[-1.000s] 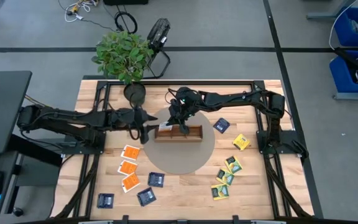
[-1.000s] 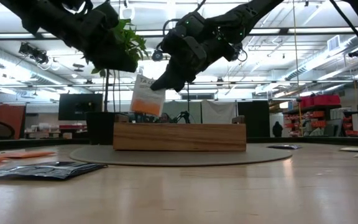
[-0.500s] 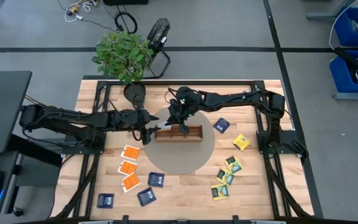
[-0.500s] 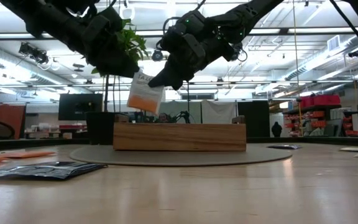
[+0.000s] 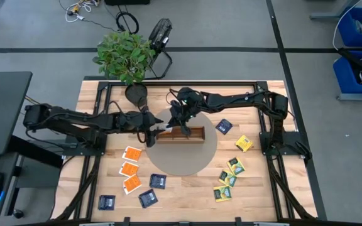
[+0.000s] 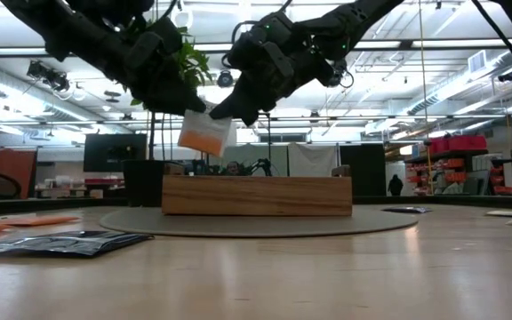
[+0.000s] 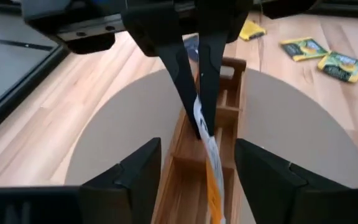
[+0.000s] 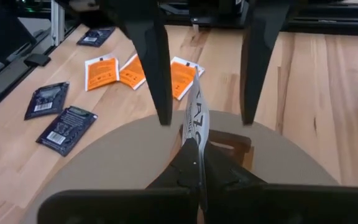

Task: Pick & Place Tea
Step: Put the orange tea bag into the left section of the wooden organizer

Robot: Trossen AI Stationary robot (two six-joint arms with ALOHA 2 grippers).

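**1 orange tea packet held over the tray between 2 grippers**
The tea packet (image 6: 204, 133) is pinched at its top edge by the closed fingers of the right gripper (image 8: 192, 149) and hung above one end of the wooden tray (image 6: 256, 196). It is straddled by the left gripper (image 7: 197, 146), whose jaws are half open, probably for a handover or steadying. Only "TAZ" can be read on it. Other packets (image 8: 101, 70) are left on the table.
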